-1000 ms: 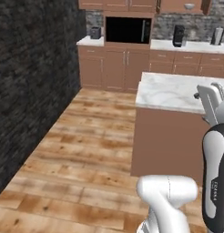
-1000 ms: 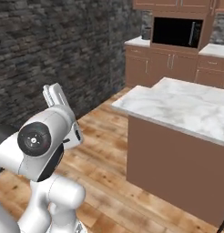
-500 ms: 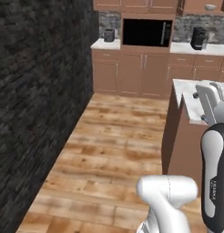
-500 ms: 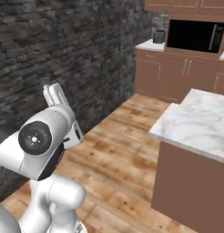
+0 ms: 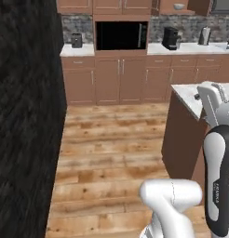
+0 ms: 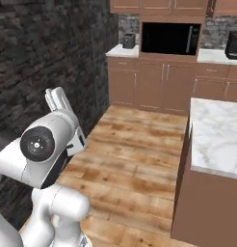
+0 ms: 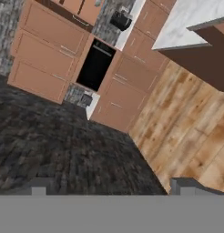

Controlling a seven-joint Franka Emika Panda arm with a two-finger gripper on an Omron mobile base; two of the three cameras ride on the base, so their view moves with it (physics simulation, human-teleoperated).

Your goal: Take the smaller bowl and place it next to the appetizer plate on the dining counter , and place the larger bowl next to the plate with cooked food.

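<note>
Here's the dining counter — a white, grey-veined marble slab over flat brown wood panelling, its corner poking in at the right of the plank floor. A bowl but no plate can be made out from here. The gripper hangs over rough dark stone wall, fingertips wide apart, nothing between them. Beyond, boxy brown cabinets frame a glossy black microwave — a dark toaster beside it on the pale worktop.
</note>
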